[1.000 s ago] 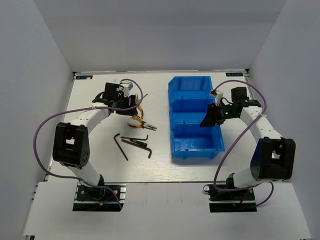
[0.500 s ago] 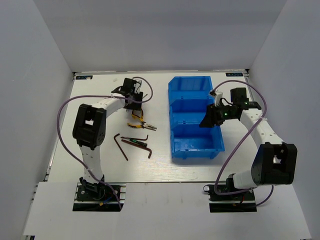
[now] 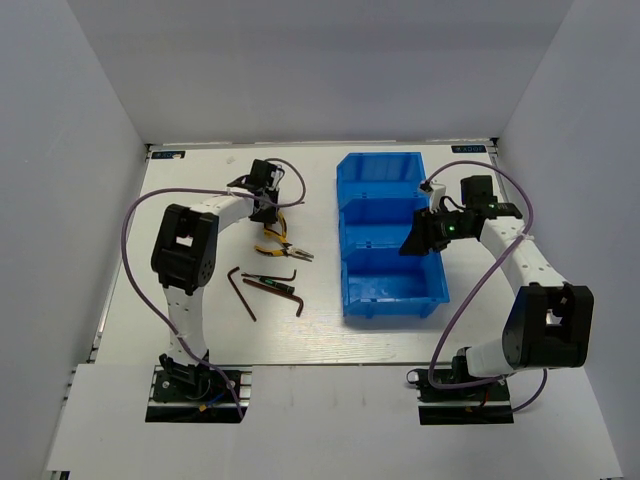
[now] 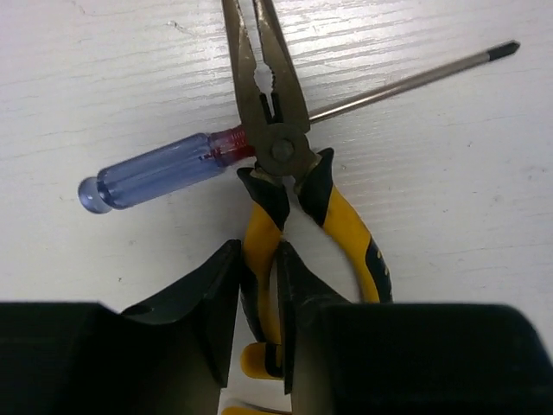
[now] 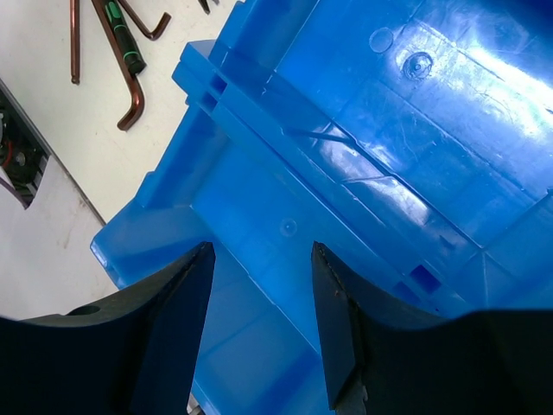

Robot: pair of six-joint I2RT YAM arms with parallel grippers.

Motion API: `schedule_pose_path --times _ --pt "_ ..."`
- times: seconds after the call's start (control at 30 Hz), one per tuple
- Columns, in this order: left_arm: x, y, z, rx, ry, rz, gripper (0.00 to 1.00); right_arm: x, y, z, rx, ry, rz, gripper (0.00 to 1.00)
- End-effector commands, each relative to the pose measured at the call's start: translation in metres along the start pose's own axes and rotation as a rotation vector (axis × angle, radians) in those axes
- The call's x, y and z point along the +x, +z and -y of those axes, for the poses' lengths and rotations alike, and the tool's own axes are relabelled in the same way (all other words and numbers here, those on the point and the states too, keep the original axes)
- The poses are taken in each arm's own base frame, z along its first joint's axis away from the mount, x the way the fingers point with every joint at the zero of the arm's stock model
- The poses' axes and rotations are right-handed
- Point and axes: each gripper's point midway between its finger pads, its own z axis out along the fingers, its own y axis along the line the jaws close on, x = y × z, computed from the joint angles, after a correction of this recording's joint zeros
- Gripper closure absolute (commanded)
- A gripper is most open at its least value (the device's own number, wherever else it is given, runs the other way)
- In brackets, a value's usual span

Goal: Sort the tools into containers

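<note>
My left gripper (image 3: 264, 203) is down on the table at the back left. In the left wrist view it (image 4: 257, 252) is shut on the left yellow handle of a pair of pliers (image 4: 276, 112). The pliers lie across a blue-handled screwdriver (image 4: 155, 175). Yellow-handled pliers (image 3: 284, 248) show just in front of the gripper in the top view. Three dark hex keys (image 3: 241, 293) (image 3: 298, 302) and a thin green-marked screwdriver (image 3: 270, 283) lie nearer the front. My right gripper (image 3: 418, 238) (image 5: 257, 285) is open and empty above the blue three-compartment bin (image 3: 345, 240) (image 5: 285, 156).
White walls enclose the table on three sides. Purple cables loop beside both arms. The right wrist view also shows hex keys (image 5: 130, 86) and the green-marked screwdriver (image 5: 121, 39) on the table left of the bin.
My left arm has swung and its gripper has moved right, onto the pliers. The right gripper has barely moved over the bin.
</note>
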Motion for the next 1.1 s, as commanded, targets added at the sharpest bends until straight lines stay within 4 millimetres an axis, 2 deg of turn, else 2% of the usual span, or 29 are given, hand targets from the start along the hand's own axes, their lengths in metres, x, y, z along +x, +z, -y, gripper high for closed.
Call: schedule_pose_path --times 0.0,0.07,0.1,0.13,0.17,0.23,0.27,0.3,0.33,0.37,0.4,0.43,0.47,0.5,0.53,0.57,0.67,0.7,0.77,0.8,0.87,0.9,1.0,1.03,1.07 --pt "0.008 -0.01 -0.003 -0.026 0.007 -0.017 0.69 -0.016 -0.003 0.0 -0.002 -0.016 0.03 0.45" --pt "0.013 -0.005 -0.003 -0.028 0.018 -0.033 0.84 -0.019 -0.004 -0.001 -0.005 -0.02 0.032 0.45" --pt "0.008 -0.007 0.002 -0.022 0.024 -0.025 0.96 -0.02 -0.005 -0.001 -0.003 -0.028 0.031 0.45" --pt "0.002 -0.009 0.002 -0.02 0.023 -0.013 1.0 -0.02 -0.006 -0.002 -0.002 -0.032 0.029 0.45" --pt "-0.023 -0.024 0.006 -0.002 0.013 0.052 1.0 -0.02 -0.007 -0.001 0.0 -0.045 0.026 0.48" --pt "-0.056 -0.041 0.015 0.027 0.008 0.136 1.0 -0.016 -0.009 -0.003 0.0 -0.055 0.014 0.56" --pt "-0.085 -0.055 0.025 0.055 0.019 0.205 1.0 -0.015 -0.009 -0.004 -0.004 -0.068 0.013 0.64" --pt "-0.105 -0.069 0.026 0.063 0.012 0.258 1.0 -0.016 -0.01 -0.004 -0.004 -0.078 0.013 0.77" --pt "-0.119 -0.079 0.03 0.082 0.01 0.284 1.0 -0.016 -0.011 -0.004 -0.002 -0.081 0.018 0.82" --pt "-0.146 -0.099 0.042 0.123 0.012 0.354 1.0 -0.015 -0.011 -0.004 0.0 -0.08 0.013 0.82" --pt "-0.157 -0.107 0.045 0.141 0.011 0.381 1.0 -0.016 -0.011 -0.004 0.0 -0.085 0.016 0.82" --pt "-0.162 -0.11 0.054 0.166 0.007 0.392 1.0 -0.015 -0.012 -0.005 0.001 -0.083 0.016 0.82" --pt "-0.178 -0.12 0.061 0.206 -0.005 0.433 1.0 -0.014 -0.012 -0.005 0.001 -0.081 0.014 0.82" --pt "-0.184 -0.124 0.072 0.243 -0.025 0.441 1.0 -0.015 -0.012 -0.004 0.003 -0.082 0.015 0.82" --pt "-0.197 -0.135 0.083 0.299 -0.039 0.468 1.0 -0.014 -0.011 -0.004 0.005 -0.083 0.013 0.82" --pt "-0.198 -0.121 0.092 0.334 -0.054 0.453 1.0 -0.014 -0.012 -0.003 0.01 -0.083 0.011 0.82" --pt "-0.217 -0.128 0.144 0.517 -0.07 0.519 1.0 -0.014 -0.012 -0.001 0.025 -0.081 0.011 0.82" --pt "-0.221 -0.122 0.167 0.571 -0.068 0.555 1.0 -0.014 -0.012 0.0 0.027 -0.082 0.009 0.82" --pt "-0.234 -0.13 0.194 0.652 -0.093 0.605 1.0 -0.015 -0.013 0.001 0.036 -0.086 0.008 0.82" --pt "-0.24 -0.128 0.215 0.688 -0.086 0.637 1.0 -0.015 -0.013 0.001 0.038 -0.087 0.007 0.82" --pt "-0.241 -0.124 0.235 0.707 -0.085 0.646 1.0 -0.016 -0.015 0.001 0.051 -0.096 0.011 0.82" --pt "-0.245 -0.128 0.246 0.703 -0.086 0.667 1.0 -0.016 -0.016 0.003 0.06 -0.097 0.013 0.82" --pt "-0.235 -0.113 0.265 0.673 -0.082 0.671 1.0 -0.015 -0.021 0.005 0.093 -0.092 0.026 0.82" --pt "-0.236 -0.116 0.269 0.67 -0.085 0.689 1.0 -0.016 -0.021 0.007 0.097 -0.097 0.034 0.82" --pt "-0.232 -0.11 0.273 0.661 -0.085 0.681 1.0 -0.015 -0.021 0.006 0.098 -0.092 0.034 0.82"
